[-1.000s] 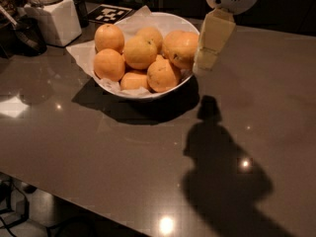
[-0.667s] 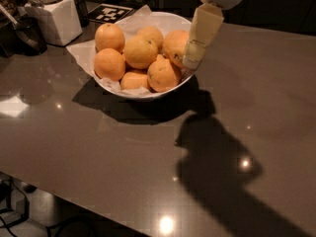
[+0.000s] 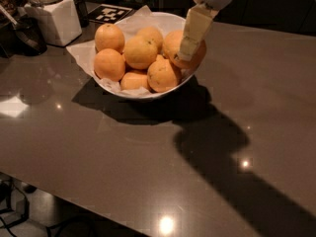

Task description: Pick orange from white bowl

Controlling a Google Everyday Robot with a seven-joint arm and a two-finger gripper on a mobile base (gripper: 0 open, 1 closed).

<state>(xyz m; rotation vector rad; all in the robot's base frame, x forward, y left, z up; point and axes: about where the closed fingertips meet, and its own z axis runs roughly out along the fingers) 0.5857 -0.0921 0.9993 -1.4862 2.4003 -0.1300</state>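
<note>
Status: pick not done. The orange [image 3: 170, 46] sits in the white bowl [image 3: 143, 95], on its right side against the rim, resting on the other fruit. Not lifted.

My gripper [image 3: 190, 51] is down at the bowl's right edge, right over the front of the orange and covering its middle. It looks to be on or just beside the skin; I can't confirm contact. Grip state: can't tell from this view.

My read: approach done, or nearly. Left: secure the hold, lift straight up, clear the rim.

Containers:
- white bowl: lined with crinkled paper [image 3: 81, 53] that spills over the left rim. It holds the target plus about six smaller oranges [image 3: 140, 52] packed to its left and front. One smaller orange [image 3: 163, 75] touches the target from the front-left.
- white square container [image 3: 54, 23] at far left, well apart from the bowl, something stacked on top. Contents not visible.

Risk, as a judgement: the packed neighbours may shift or roll when the target comes out.
</note>
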